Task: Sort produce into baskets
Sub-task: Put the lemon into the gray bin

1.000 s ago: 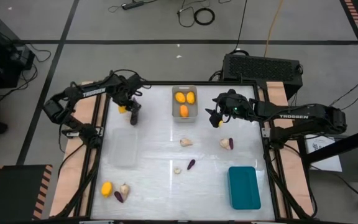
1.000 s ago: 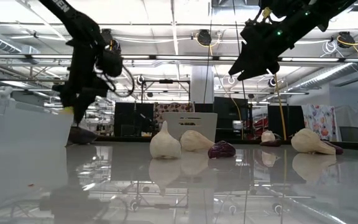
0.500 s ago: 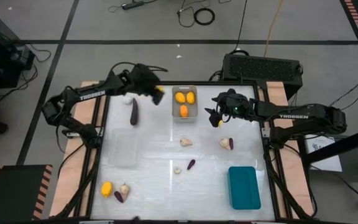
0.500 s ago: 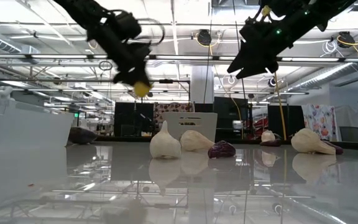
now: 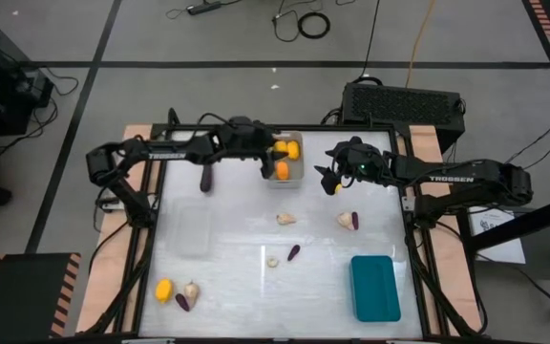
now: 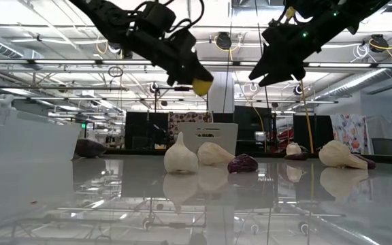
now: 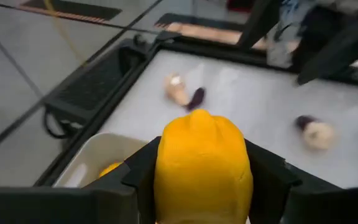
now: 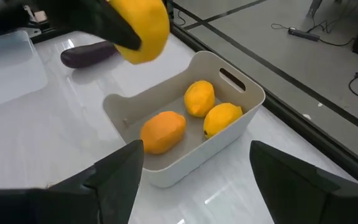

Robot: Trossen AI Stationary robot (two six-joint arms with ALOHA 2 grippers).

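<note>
Table: left hand clamps yellow fruit; right wrist view shows grey basket holding three.

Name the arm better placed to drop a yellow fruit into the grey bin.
Left. The left gripper already holds a yellow fruit at the grey bin's edge. The right gripper hangs open and empty beside it.

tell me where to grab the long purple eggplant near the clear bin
Grip the eggplant across its narrow middle, coming straight down from above. It lies flat on the table, long axis running toward the clear bin, with open space on both long sides for the fingers.
</note>
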